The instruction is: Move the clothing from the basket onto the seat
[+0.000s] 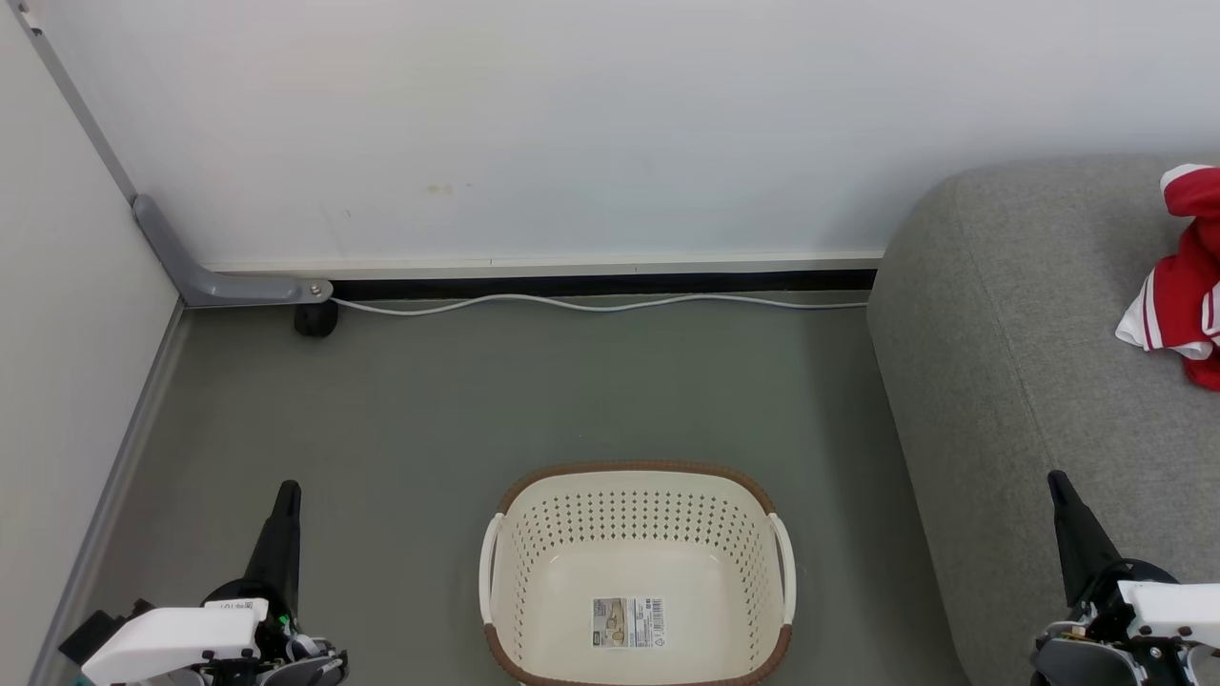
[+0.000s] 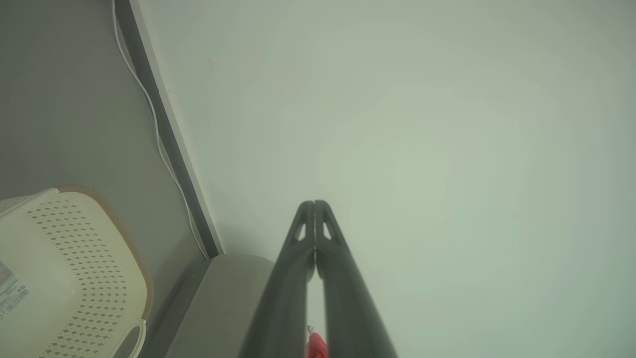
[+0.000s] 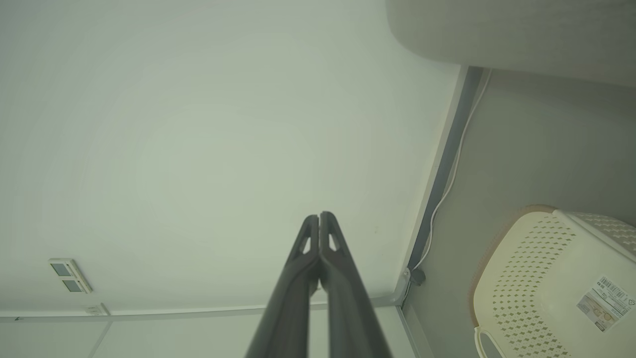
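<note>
The cream basket (image 1: 637,572) stands on the floor at the bottom centre, holding nothing but its barcode label (image 1: 627,622). Red clothing with white stripes (image 1: 1180,276) lies bunched on the grey seat (image 1: 1029,381) at the right edge. My left gripper (image 1: 286,491) is shut at the lower left, left of the basket, fingers pointing at the wall. My right gripper (image 1: 1056,479) is shut at the lower right over the seat's front part. The basket (image 2: 74,278) is at the lower left in the left wrist view, where a bit of red (image 2: 316,345) peeks between the shut fingers (image 2: 314,205). The right wrist view has the shut gripper (image 3: 319,216) and the basket (image 3: 556,288).
A white wall runs behind, with a white cable (image 1: 600,305) along the dark skirting. A grey bracket (image 1: 205,272) and a black caster (image 1: 315,319) sit in the far left corner. A panel wall closes the left side. Grey floor (image 1: 429,410) lies between basket and wall.
</note>
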Controlling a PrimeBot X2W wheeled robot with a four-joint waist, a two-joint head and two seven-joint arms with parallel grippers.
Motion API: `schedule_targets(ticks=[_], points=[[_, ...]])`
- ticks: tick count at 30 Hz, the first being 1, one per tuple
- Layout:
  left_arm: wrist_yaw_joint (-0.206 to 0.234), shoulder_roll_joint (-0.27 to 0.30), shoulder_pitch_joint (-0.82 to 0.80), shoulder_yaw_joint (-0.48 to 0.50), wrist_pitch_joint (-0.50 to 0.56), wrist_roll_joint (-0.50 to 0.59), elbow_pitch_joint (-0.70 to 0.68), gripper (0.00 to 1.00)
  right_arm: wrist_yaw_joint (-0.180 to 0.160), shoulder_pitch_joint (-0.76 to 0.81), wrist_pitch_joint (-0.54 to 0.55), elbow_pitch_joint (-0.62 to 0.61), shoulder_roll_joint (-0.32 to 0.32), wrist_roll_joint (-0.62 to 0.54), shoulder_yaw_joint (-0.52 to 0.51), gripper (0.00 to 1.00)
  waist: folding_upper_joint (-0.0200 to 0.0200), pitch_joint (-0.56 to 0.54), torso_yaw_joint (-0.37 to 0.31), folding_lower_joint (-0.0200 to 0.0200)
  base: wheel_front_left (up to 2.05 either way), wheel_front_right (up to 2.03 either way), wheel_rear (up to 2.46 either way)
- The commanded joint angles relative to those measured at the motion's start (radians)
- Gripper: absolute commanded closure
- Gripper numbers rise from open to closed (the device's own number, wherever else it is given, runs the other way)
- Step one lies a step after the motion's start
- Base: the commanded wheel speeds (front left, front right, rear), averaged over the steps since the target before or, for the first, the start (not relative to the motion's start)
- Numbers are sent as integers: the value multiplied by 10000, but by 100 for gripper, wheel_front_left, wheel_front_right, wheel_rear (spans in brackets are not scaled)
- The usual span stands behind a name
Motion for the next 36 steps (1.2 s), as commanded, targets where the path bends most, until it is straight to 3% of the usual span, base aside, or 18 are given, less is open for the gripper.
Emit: schedule_targets(ticks=[1, 36], points=[[-75, 168, -575, 326, 65, -46, -296, 100, 44, -367, 79, -311, -102, 110, 166, 100, 0, 0, 0, 0, 0, 0, 0], [-75, 168, -575, 325, 64, -46, -297, 100, 44, -367, 78, -311, -102, 111, 167, 100, 0, 0, 0, 0, 0, 0, 0]])
